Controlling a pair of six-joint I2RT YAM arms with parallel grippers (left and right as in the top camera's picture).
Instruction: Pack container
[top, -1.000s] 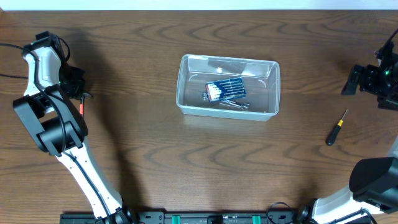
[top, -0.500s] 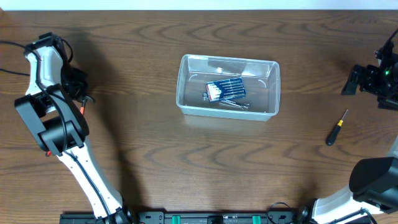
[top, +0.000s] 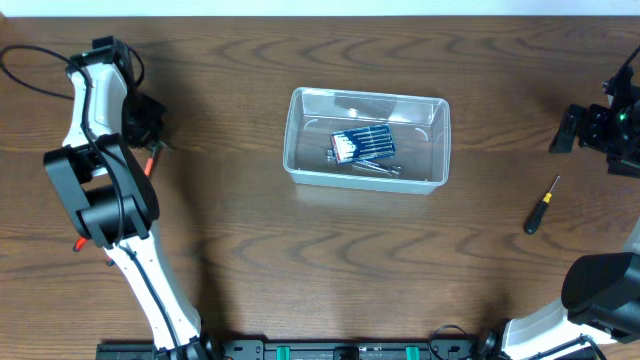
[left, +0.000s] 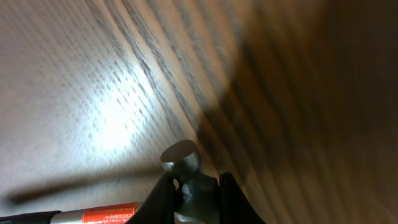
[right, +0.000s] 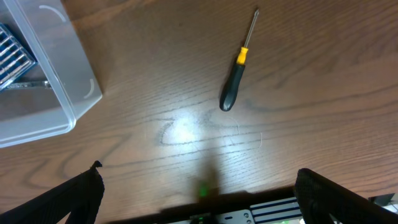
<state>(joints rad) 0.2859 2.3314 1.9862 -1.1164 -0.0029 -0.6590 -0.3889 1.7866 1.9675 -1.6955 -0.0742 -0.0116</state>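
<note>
The tabletop (top: 250, 260) is dark brown with wavy, lighter wood grain; glare bleaches a patch of it pale in both wrist views. At centre frame the container (top: 368, 94) is clear and colourless. The case (top: 365, 143) inside it is blue with thin silvery stripes. At lower right the screwdriver (top: 541, 206) has a black handle, a yellow collar and a silver shaft. The hammer (left: 185, 177) has a dull grey head and an orange-red label on its handle. The left arm (top: 88, 100), at the left edge, is white and black. The right arm (top: 600, 127) is black with a green light.

screwdriver (right: 236, 71): flat on wooden table (right: 186, 93) | hammer (left: 181, 159): steel head, orange-labelled handle
</note>
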